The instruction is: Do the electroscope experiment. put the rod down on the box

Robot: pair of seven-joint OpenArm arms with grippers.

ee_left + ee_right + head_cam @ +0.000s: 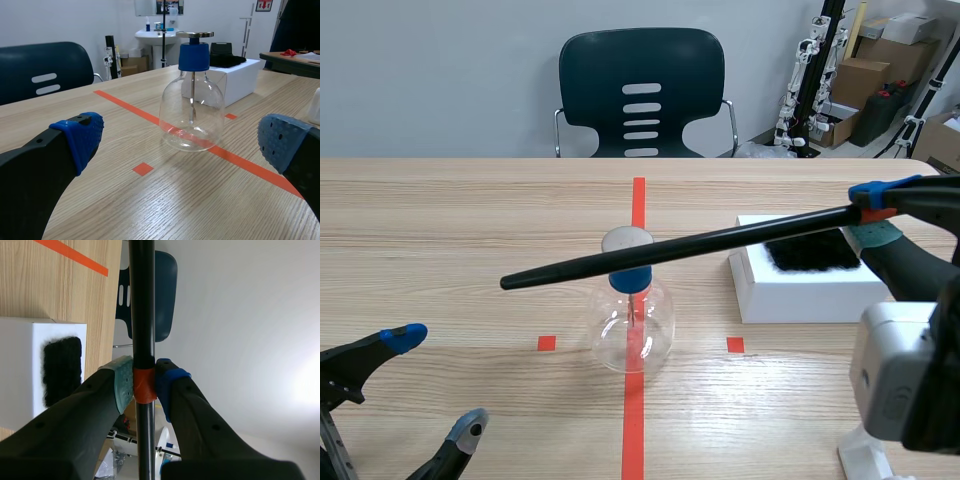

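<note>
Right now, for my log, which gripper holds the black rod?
The right gripper, shut on the long black rod; the left gripper is open, empty.

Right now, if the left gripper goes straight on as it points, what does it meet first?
Likely the glass flask, standing straight ahead of the open left gripper; the white box lies beyond it.

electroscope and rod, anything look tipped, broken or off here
Nothing stands out. The electroscope stands upright, with its blue stopper and disc in place. The right claw holds the rod roughly level, and the box sits flat.
</note>
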